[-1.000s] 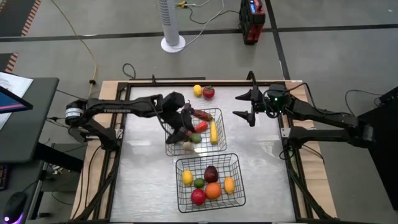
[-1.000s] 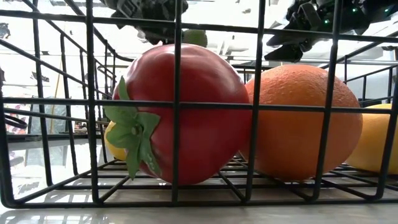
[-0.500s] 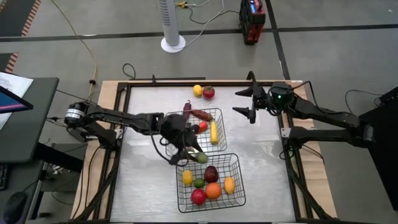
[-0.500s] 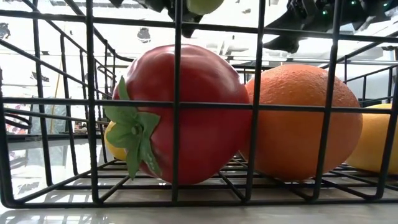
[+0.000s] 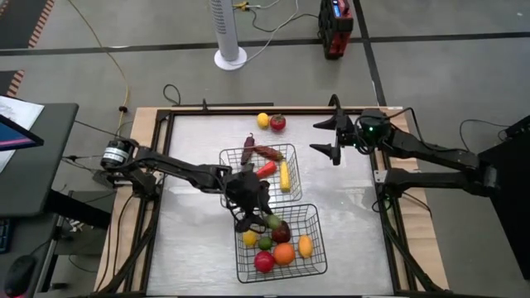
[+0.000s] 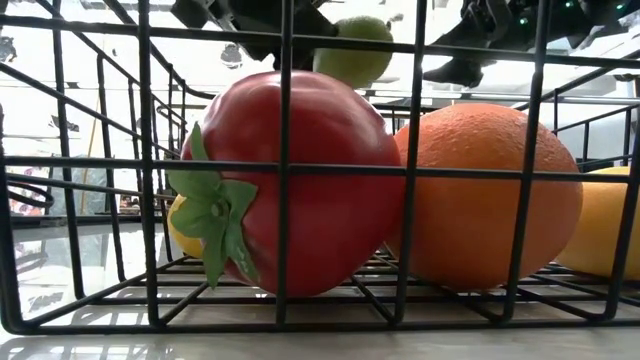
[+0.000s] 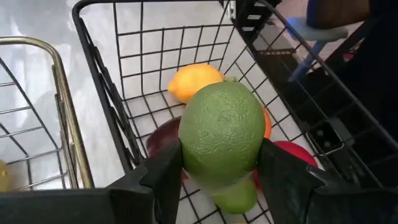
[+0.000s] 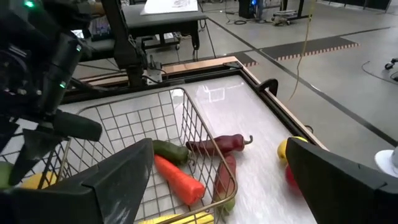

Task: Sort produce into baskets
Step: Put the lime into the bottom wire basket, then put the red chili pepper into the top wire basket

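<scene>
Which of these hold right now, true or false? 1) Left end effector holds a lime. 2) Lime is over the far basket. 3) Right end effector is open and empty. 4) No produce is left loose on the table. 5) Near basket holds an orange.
1) True: the left end effector is shut on the lime.
2) False: it hangs over the near basket.
3) True: the right end effector is open and empty, beside the far basket.
4) False: a lemon and a tomato lie loose at the table's far edge.
5) True: an orange is in it.
</scene>
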Controlling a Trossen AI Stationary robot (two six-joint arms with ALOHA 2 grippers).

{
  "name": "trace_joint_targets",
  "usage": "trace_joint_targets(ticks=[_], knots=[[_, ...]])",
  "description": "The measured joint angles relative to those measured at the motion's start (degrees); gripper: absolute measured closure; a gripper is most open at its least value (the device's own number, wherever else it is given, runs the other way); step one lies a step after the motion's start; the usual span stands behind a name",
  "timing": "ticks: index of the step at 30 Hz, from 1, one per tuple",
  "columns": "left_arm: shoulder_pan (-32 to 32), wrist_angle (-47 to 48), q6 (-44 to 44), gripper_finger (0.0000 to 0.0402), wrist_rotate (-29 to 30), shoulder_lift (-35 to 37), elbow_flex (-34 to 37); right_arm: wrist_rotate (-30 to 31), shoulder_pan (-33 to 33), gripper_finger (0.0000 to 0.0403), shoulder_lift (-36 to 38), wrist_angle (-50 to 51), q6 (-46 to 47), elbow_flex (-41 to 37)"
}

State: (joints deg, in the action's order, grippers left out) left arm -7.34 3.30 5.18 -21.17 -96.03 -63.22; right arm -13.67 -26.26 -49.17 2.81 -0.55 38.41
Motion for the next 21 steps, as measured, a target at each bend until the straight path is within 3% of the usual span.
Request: trace_joint_targets(ticks=[5, 14, 21], knots=[[-0.3, 0.4, 0.6, 0.0231, 3.9, 0.0, 0.0, 0.0, -0.7, 0.001, 0.0, -0.3, -0.9, 0.0], [-0.3, 2.7, 0.6, 0.0182, 3.4, 0.0, 0.0, 0.0, -1.3, 0.001, 0.0, -0.3, -1.0, 0.0], [-0.3, 2.8, 0.7, 0.0173, 1.6, 0.0, 0.0, 0.0, -1.3, 0.001, 0.0, -0.3, -0.8, 0.0]])
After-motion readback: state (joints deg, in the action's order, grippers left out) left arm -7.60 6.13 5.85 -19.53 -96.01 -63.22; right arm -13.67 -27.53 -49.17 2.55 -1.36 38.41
